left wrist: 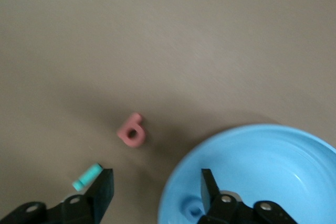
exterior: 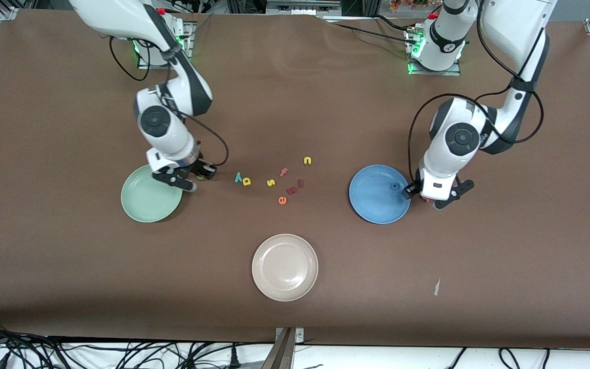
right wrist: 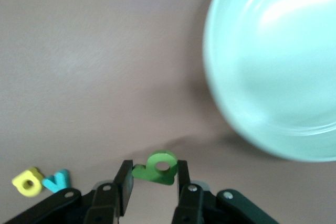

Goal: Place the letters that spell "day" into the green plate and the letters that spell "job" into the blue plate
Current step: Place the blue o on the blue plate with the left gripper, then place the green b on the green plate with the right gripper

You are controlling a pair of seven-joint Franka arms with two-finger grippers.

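- Beside the green plate [exterior: 151, 200], toward the right arm's end of the table: right gripper [right wrist: 153, 182] low over the tabletop, jaws drawn in on either flank of the dark green letter [right wrist: 155, 168], pads touching or all but touching it; looks gripped.
- Step in hand, by judgement: carrying the first "day" letter to the green plate, which lies empty.
- Next move calls for a short lift, a small shift over the raised rim, then release inside.
- Waiting near the middle of the table: yellow letter [right wrist: 27, 182] and teal y [right wrist: 56, 180], side by side.
- At the blue plate [exterior: 377, 197]: left gripper [left wrist: 157, 192] straddling the rim, jaws spread wide, holding nothing.
- Already in that plate: blue o [exterior: 394, 186].
- Lying on the table just beside the plate: salmon b [left wrist: 131, 130]; teal j [left wrist: 86, 177] close by one left fingertip.
- Likely next for that arm: settle over the b or j, close, and lift over the rim.
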